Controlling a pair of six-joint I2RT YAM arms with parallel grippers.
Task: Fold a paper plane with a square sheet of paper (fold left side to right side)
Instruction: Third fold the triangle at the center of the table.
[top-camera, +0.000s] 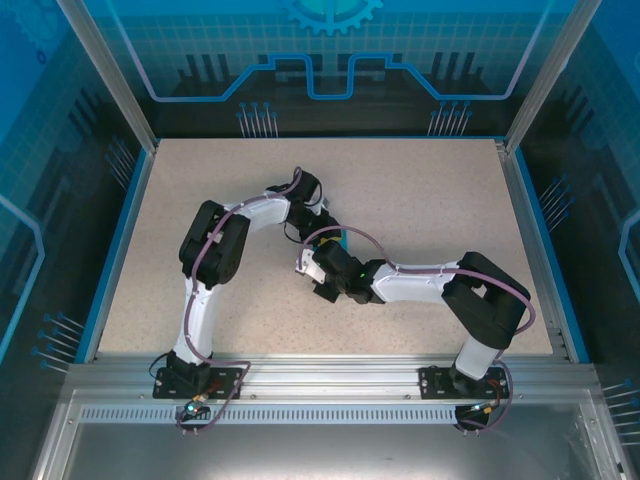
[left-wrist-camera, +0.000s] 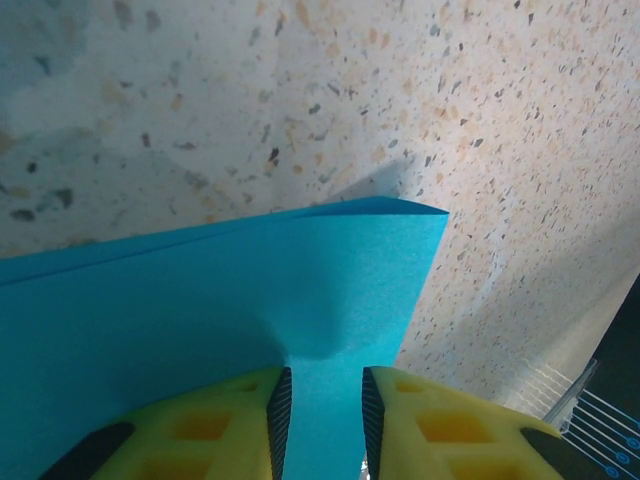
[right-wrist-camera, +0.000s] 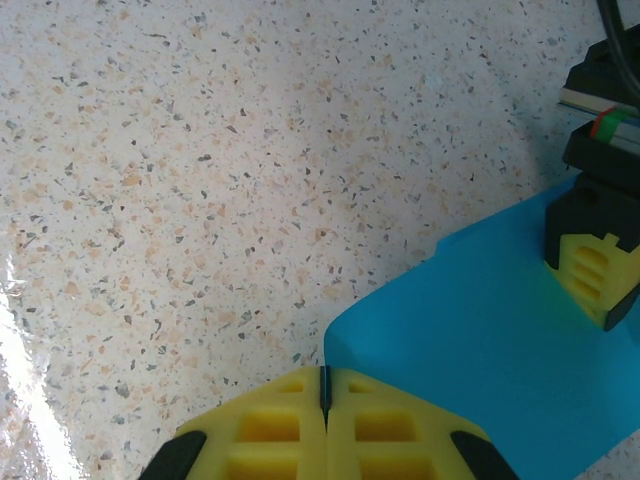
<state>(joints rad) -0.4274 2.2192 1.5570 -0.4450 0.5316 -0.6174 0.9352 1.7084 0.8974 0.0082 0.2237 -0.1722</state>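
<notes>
Progress early: thin teal-blue square sheet of paper (left-wrist-camera: 200, 300), no fold finished — left fingers (left-wrist-camera: 440, 420) apart over it, right fingers (right-wrist-camera: 270, 420) closed at its 8 o'clock edge.

Closed right gripper (right-wrist-camera: 323, 376) beside teal paper (right-wrist-camera: 470, 330)

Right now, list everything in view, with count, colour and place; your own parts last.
paper sheet: 1, teal-blue, table centre, by the fingers
table: 1, speckled beige, enclosure floor
border strip: 1, darker blue, table's edge
rail: 1, silver, near edge
left arm: 1, white-black, reaching centre
right arm: 1, white-black, reaching centre
left fingers: 2, yellow, apart, over paper
right fingers: 2, yellow, closed, at paper's edge
</notes>
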